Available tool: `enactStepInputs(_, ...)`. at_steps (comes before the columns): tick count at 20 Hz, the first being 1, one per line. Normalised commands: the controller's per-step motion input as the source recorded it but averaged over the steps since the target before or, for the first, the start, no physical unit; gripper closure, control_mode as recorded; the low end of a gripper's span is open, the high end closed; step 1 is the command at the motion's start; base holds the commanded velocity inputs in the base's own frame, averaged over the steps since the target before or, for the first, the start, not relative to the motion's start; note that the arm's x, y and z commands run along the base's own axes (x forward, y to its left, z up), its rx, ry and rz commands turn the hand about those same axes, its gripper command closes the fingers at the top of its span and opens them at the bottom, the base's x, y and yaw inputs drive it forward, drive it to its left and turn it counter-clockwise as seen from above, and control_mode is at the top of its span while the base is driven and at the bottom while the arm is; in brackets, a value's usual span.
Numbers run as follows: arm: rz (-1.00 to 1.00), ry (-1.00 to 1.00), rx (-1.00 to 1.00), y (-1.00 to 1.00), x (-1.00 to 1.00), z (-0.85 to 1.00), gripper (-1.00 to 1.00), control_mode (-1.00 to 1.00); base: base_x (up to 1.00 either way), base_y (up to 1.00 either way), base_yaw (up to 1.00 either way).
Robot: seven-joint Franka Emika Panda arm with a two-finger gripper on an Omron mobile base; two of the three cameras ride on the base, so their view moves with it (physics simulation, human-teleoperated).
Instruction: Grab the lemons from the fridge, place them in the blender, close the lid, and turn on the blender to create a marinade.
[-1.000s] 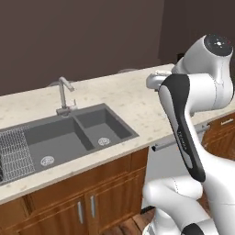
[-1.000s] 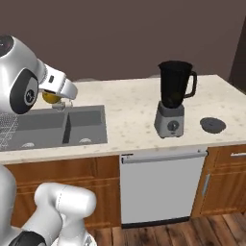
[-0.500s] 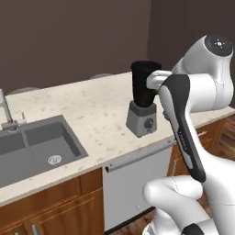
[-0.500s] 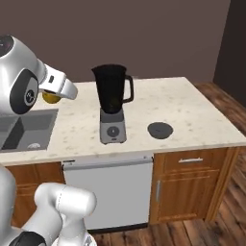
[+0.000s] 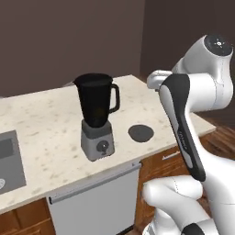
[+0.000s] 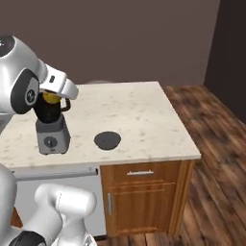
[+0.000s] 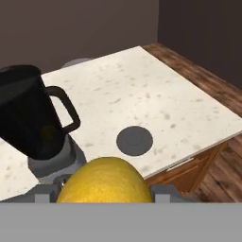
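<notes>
1. Left base view: the dark, tapered blender jar with its side handle (image 5: pixel 95 105), mouth uncovered, stands on a grey square base with a round front dial, on the pale speckled stone tabletop (image 5: pixel 46 124). The flat round dark grey lid (image 5: pixel 140 133) lies just beside it. The white arm (image 5: pixel 183 119) rises at the right.

2. Right base view: a small round yellow lemon (image 6: pixel 50 97) sits clamped under the hand, directly in front of the jar's upper part; whether it hangs above the mouth I cannot tell.

3. Hand view: the gripper (image 7: pixel 104 191) is shut on the lemon, its rind bulging between the two fingertips (image 7: pixel 45 193). The blender lies ahead and to one side, the lid ahead, only the latter well apart from the fruit. I judge the lemon light, firm and slightly slippery, best held across its widest girth.
</notes>
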Motion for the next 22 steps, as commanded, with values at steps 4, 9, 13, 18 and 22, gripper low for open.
enactStepInputs(4,0.00,0.00,0.00,0.00,0.00,0.00,1.00,1.00,0.37,-0.86,0.27)
enactStepInputs(9,0.00,0.00,0.00,0.00,0.00,0.00,1.00,1.00,0.53,-0.56,0.31)
enactStepInputs(13,0.00,0.00,0.00,0.00,0.00,0.00,1.00,1.00,0.56,0.00,0.30)
enactStepInputs(18,0.00,0.00,0.00,0.00,0.00,0.00,1.00,1.00,0.22,-0.03,0.43)
enactStepInputs(22,0.00,0.00,0.00,0.00,0.00,0.00,1.00,1.00,0.00,-0.09,0.48)
